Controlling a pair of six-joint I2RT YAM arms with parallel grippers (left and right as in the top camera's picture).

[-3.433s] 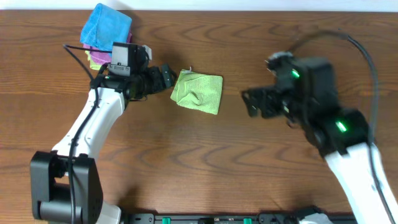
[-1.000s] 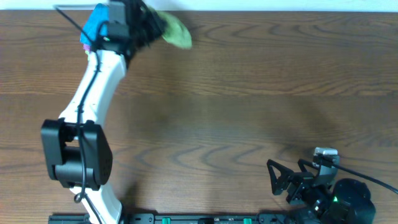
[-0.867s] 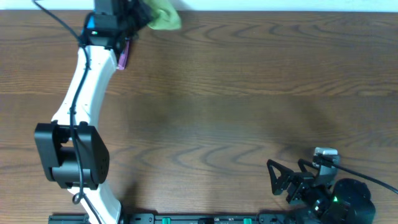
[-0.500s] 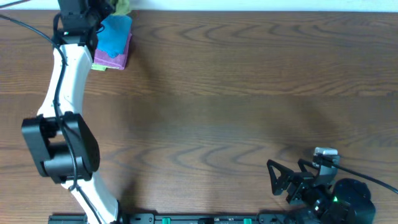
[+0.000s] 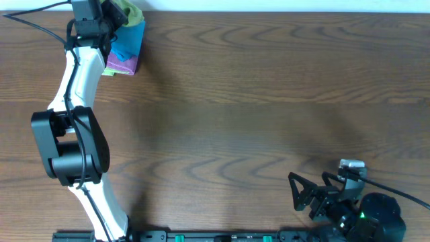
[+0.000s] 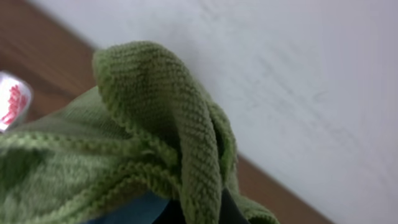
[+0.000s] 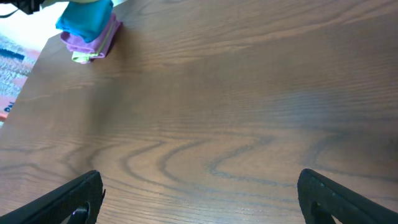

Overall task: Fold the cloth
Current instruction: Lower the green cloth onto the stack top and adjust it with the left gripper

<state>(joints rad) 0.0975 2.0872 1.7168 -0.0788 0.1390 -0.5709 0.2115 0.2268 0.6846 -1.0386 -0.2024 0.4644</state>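
Observation:
The cloth [image 5: 130, 12] is a bunched light green towel at the table's far left corner, hanging over a stack of other cloths. My left gripper [image 5: 114, 11] is shut on the cloth, whose knit folds [image 6: 155, 124] fill the lower left of the left wrist view, with only dark jaw tips showing at the bottom edge. My right gripper [image 5: 300, 195] rests at the near right edge, far from the cloth. Its fingers [image 7: 68, 199] stand wide open over bare wood with nothing between them.
A bright blue cloth [image 5: 127, 37] lies on a purple cloth [image 5: 122, 64] under the held towel; the same stack [image 7: 90, 28] shows at the right wrist view's top left. The table's back edge and a white wall [image 6: 298, 74] lie right behind them.
My left arm has swung left and back to the back edge, carrying the cloth from right of the stack to over it. The right arm has retracted to the near right.

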